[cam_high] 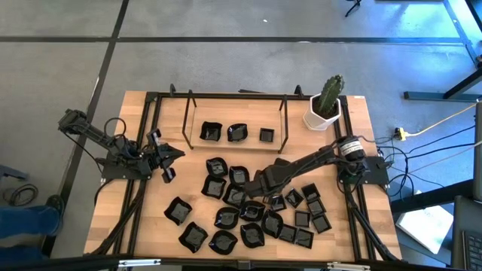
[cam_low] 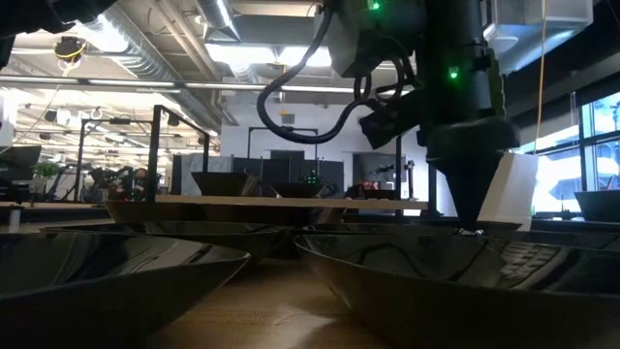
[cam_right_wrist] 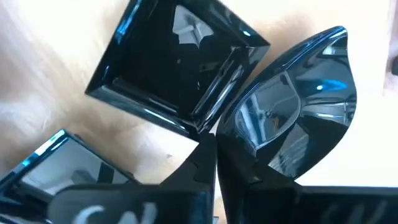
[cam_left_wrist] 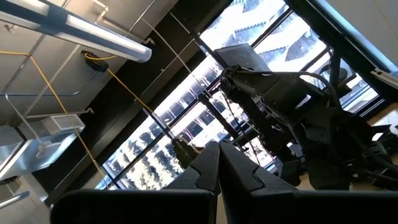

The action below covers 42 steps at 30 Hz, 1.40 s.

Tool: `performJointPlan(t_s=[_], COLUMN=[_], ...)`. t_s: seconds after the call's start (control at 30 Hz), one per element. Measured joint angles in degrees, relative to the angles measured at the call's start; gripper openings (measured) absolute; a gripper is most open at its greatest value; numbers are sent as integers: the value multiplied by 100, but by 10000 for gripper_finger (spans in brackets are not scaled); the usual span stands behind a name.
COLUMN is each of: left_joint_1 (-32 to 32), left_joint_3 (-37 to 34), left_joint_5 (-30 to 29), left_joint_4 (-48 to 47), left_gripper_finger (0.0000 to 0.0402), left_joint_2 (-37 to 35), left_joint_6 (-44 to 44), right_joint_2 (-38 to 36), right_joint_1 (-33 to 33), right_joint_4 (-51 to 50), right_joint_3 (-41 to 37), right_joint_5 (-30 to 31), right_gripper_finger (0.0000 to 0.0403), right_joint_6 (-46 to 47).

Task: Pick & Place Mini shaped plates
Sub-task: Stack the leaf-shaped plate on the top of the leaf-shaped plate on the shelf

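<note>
Many small black plates [cam_high: 248, 214] lie scattered across the bench's [cam_high: 151, 218] lower centre; three sit on the rack [cam_high: 236, 133] above. Right claw [cam_high: 252, 190], down among them, fingers pressed together, likely nipping a rim; unclear. Left claw [cam_high: 175, 155] pressed together, parked left.

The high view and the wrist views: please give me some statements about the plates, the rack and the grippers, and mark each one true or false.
1. Three black plates sit on the raised rack. True.
2. The cactus pot stands at the table's front left corner. False: it stands at the far right corner.
3. The right gripper is among the loose plates. True.
4. The left gripper is wide open. False: its fingers are shut together.
5. The left gripper holds a plate. False: it holds nothing.
</note>
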Motion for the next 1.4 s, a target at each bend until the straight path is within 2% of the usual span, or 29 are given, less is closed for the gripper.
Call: performJointPlan(t_s=[0.17,0.33,0.57,0.97,1.23,1.4], left_joint_1=[0,-1,0,0,0,0], left_joint_3=[0,0,0,0,0,0], left_joint_5=[0,-1,-1,6,5,3], left_joint_4=[0,-2,-7,-22,-21,-22], left_gripper_finger=[3,5,6,5,5,2], left_joint_2=[0,0,0,0,-1,-2], left_joint_6=[0,-43,-51,-212,-210,-210], right_joint_2=[0,0,0,-2,-2,-4], right_joint_1=[51,51,49,93,93,108], right_joint_4=[15,9,-57,-465,-479,-476], right_joint_3=[0,0,0,0,0,0], right_joint_5=[53,493,502,331,289,249], right_gripper_finger=[45,82,114,118,118,118], right_joint_6=[-249,-325,-540,-458,-812,-1370])
